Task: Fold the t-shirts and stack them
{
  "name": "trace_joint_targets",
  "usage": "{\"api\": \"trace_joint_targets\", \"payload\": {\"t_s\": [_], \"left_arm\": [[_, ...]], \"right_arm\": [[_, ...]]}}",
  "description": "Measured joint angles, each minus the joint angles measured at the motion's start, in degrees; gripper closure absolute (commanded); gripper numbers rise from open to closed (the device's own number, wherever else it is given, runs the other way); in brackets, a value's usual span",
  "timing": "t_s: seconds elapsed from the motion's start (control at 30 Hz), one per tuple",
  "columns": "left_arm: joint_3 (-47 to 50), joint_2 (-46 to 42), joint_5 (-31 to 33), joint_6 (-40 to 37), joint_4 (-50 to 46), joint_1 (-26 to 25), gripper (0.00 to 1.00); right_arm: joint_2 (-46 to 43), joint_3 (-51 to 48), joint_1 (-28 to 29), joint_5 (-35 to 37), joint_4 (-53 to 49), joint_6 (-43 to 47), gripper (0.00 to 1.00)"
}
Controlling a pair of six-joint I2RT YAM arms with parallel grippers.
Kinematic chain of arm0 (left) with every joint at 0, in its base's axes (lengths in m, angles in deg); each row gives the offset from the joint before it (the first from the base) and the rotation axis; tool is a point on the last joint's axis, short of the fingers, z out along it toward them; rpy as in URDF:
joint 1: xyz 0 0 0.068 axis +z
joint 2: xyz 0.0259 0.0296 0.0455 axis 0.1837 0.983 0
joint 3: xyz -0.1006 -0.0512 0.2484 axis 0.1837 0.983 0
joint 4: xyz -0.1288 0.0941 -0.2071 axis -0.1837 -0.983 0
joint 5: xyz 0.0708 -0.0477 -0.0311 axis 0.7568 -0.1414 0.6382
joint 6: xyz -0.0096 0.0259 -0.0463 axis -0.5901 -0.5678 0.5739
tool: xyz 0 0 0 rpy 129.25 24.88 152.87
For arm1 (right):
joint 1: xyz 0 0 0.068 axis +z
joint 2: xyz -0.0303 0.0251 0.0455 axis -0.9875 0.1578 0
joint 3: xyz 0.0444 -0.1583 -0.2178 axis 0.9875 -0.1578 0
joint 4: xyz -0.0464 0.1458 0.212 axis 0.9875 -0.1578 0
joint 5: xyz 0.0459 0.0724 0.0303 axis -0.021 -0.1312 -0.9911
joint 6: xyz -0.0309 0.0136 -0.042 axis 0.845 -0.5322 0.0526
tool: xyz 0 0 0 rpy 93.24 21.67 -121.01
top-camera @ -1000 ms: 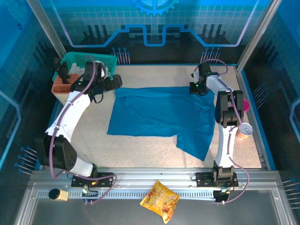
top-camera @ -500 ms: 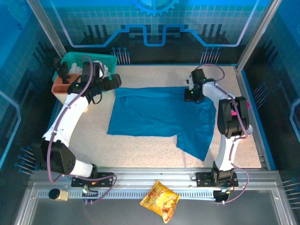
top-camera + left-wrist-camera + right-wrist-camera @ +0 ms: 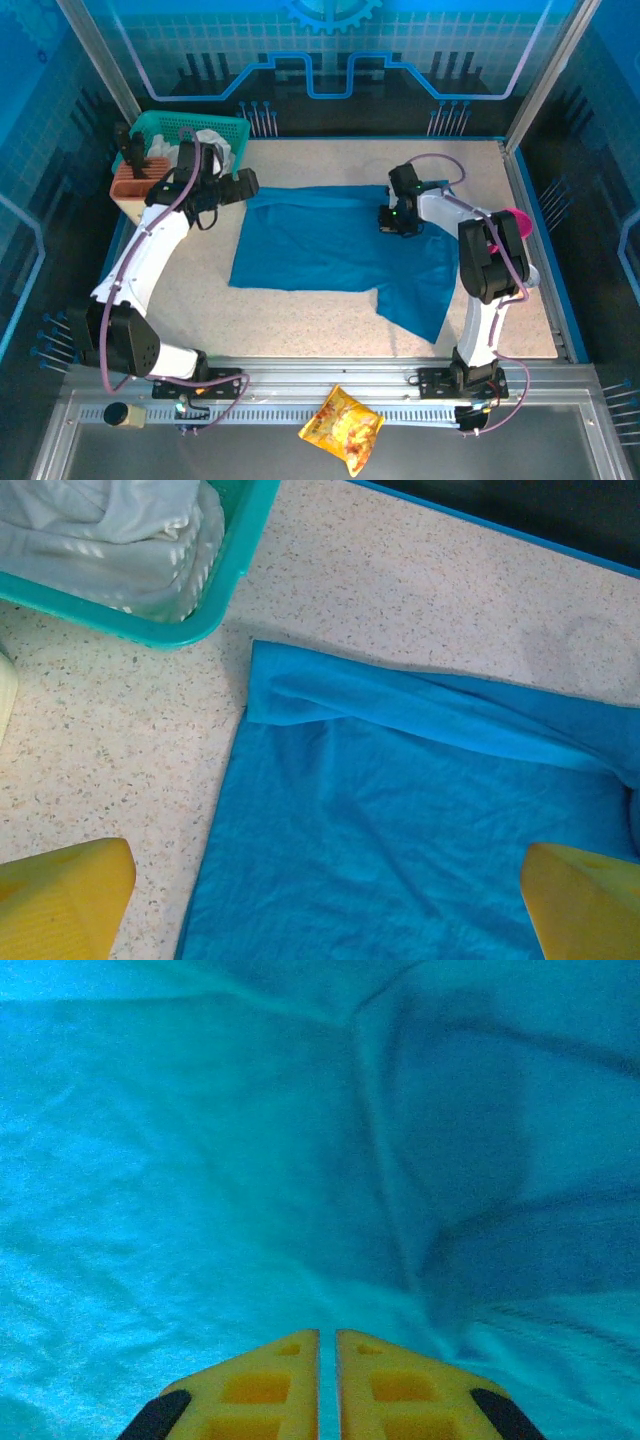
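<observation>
A teal-blue t-shirt (image 3: pixel 330 240) lies spread flat on the speckled table, one flap reaching toward the near right. My left gripper (image 3: pixel 245 183) hovers open over the shirt's far-left corner. In the left wrist view its yellow fingers (image 3: pixel 60 900) stand wide apart above the t-shirt (image 3: pixel 420 810), whose top edge is folded over. My right gripper (image 3: pixel 398 215) sits low on the shirt's far-right part. In the right wrist view the right gripper (image 3: pixel 328 1335) has its yellow fingers almost together, and a ridge of the t-shirt (image 3: pixel 200 1160) runs down to the right of the thin slit between them.
A teal basket (image 3: pixel 165 128) holding white cloth (image 3: pixel 212 140) stands at the far left, with an orange rack (image 3: pixel 130 185) beside it. A pink cup (image 3: pixel 520 222) sits by the right arm. A yellow snack bag (image 3: pixel 342 428) lies on the near rail.
My right gripper has moved left and nearer across the shirt, drawing its far-right edge inward. The left gripper has barely shifted.
</observation>
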Motion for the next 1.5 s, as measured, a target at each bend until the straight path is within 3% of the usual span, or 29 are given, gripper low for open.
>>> {"api": "trace_joint_targets", "payload": {"t_s": [0.13,0.23,0.3,0.5,0.77,0.93,1.27,1.37,1.5], "left_arm": [[0.1,-0.7,0.0,0.0,-0.2,0.0,0.01],[0.1,-1.0,0.0,0.0,-0.2,0.0,0.01],[0.1,-1.1,0.0,0.0,-0.2,0.0,0.01],[0.1,-1.1,0.0,0.1,-0.7,0.0,0.01],[0.3,-1.1,1.3,3.1,-6.0,0.0,0.00],[3.3,-1.3,1.7,4.1,-7.5,0.0,0.01],[4.3,-1.0,2.3,6.6,-11.4,0.0,0.01],[4.3,-0.3,3.3,8.1,-14.5,0.0,0.08],[5.5,0.2,4.0,10.3,-17.8,0.1,0.24]], "right_arm": [[-0.1,-1.0,1.5,-0.1,0.4,-1.7,0.85],[-0.7,-1.1,1.4,1.9,-0.9,-2.2,0.70],[-2.0,-0.8,1.2,4.2,-2.5,-1.6,0.65],[-3.2,5.0,-0.8,7.7,-5.2,0.9,0.65],[4.6,12.5,-2.1,8.9,-6.2,4.0,0.67],[7.3,12.5,-2.1,8.9,-7.1,4.2,0.71],[8.2,9.7,-1.7,6.4,-5.4,2.4,0.98],[7.3,7.4,-1.2,5.0,-3.7,0.9,1.00],[5.5,4.3,0.0,2.1,-1.7,-1.4,1.00]]}}
